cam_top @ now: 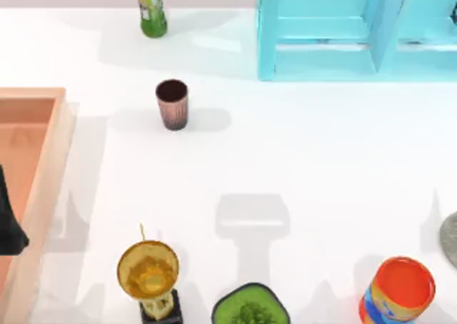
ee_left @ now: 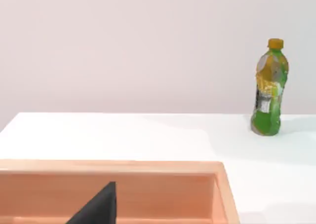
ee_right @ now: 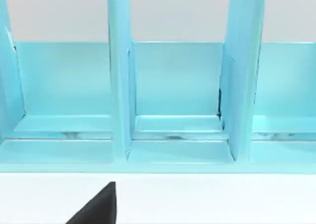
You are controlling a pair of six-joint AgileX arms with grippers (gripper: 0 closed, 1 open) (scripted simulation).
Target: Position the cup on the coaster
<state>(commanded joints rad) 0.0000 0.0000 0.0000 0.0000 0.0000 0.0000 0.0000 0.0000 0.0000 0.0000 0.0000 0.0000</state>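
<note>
1. Two task things sit well apart: the cup (cam_top: 172,104) stands upright on the tabletop (cam_top: 307,153) toward the far left, and the coaster (cam_top: 450,240) lies flat at the right edge, cut off by the frame.
2. The cup stands in open space with nothing touching it, so I judge it easy to approach; no grasp has begun.
3. The left arm (cam_top: 10,220) is parked over the wooden tray (cam_top: 50,160) at the left; whether its fingers are open or closed, I cannot tell.
4. The right wrist view faces the blue shelf rack (ee_right: 173,100); the state of that arm's fingers cannot be told either.
5. The trophy (cam_top: 148,272), green-filled bowl (cam_top: 250,308) and orange can (cam_top: 398,292) line the near edge, and a green bottle (cam_top: 151,8) stands at the back; a carry across the middle should clear them all.
</note>
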